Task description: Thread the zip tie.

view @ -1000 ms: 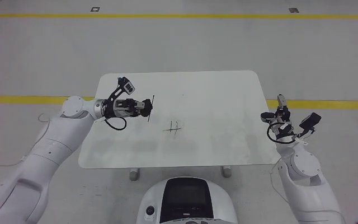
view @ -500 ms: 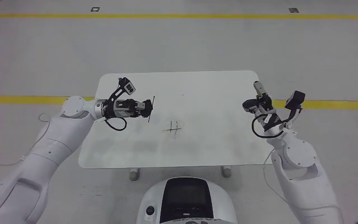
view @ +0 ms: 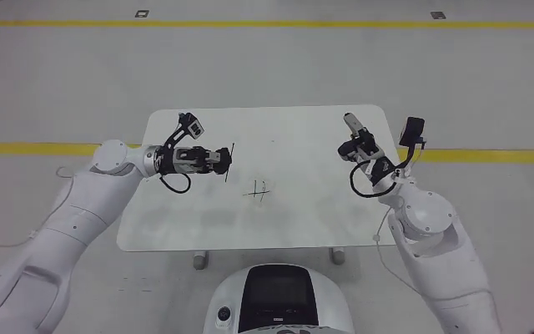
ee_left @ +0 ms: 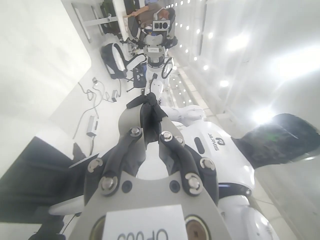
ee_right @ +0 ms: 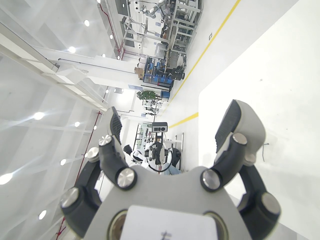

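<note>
You see the left gripper [view: 223,159] above the left part of the white table [view: 309,221], closer to the far edge than to the near one. Its fingers are pressed together on a thin black zip tie [view: 231,149]. In the top view the tie crosses the fingertips as a short, slightly slanted line, with one end toward the far edge and the other toward the near edge. In the left wrist view the two fingertips [ee_left: 146,116] meet with no gap and something black is pinched between them. You cannot make out there which part of the tie it is.

The right gripper [view: 351,125] is over the far right part of the table, near its rounded corner and well apart from the left gripper. In the right wrist view its fingers [ee_right: 226,123] stand wide apart and hold nothing, with the table edge just beside one of them.

Near the middle of the table, between the two arms, some loose ties [view: 259,191] lie crossed over each other, touched by no gripper.
</note>
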